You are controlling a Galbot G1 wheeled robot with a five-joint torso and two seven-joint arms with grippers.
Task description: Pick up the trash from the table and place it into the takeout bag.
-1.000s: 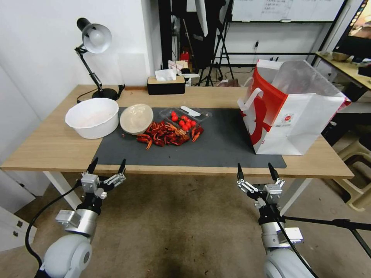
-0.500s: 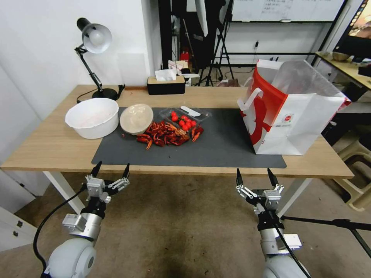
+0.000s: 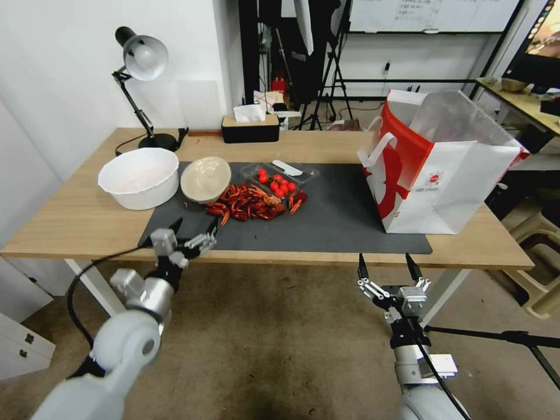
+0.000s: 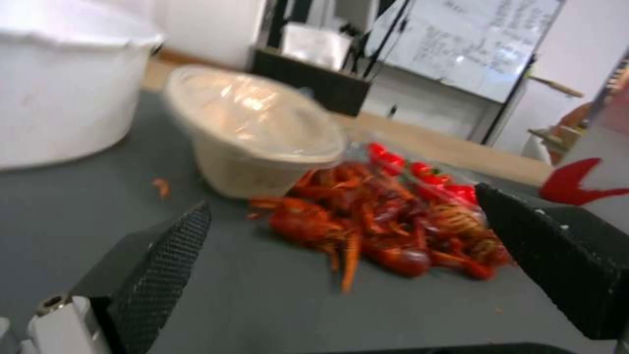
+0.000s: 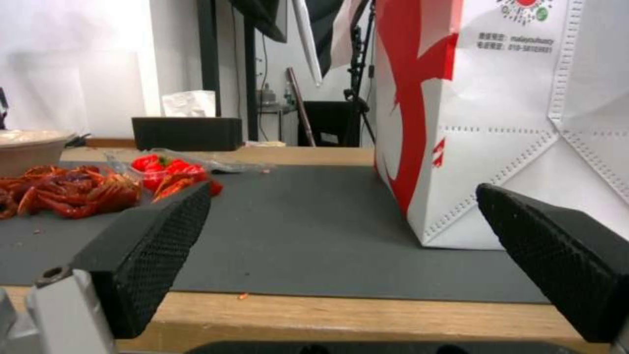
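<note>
On the table (image 3: 81, 224) lies a dark grey mat (image 3: 338, 219). A beige round bowl (image 3: 206, 178) with a clear lid leans tilted at the mat's back left, also seen in the left wrist view (image 4: 255, 142). Beside it lie a heap of red crayfish shells (image 3: 251, 204) and a clear tray of small red fruit (image 3: 279, 179). The takeout bag (image 3: 449, 175) stands open at the mat's right end. My left gripper (image 3: 195, 224) hovers open over the mat's front left edge, pointing at the shells (image 4: 380, 236). My right gripper (image 3: 385, 260) is open just in front of the table's front edge, facing the bag (image 5: 498, 123).
A large white bowl (image 3: 139, 177) sits left of the mat. A desk lamp (image 3: 143, 64) and a black tissue box (image 3: 251, 128) stand along the back edge. Bare mat lies between the shells and the bag. A tripod leg (image 3: 501, 337) crosses the floor at right.
My left arm has risen and swung forward and right, from in front of the table edge to over the mat's front left edge. The right gripper has stayed almost still.
</note>
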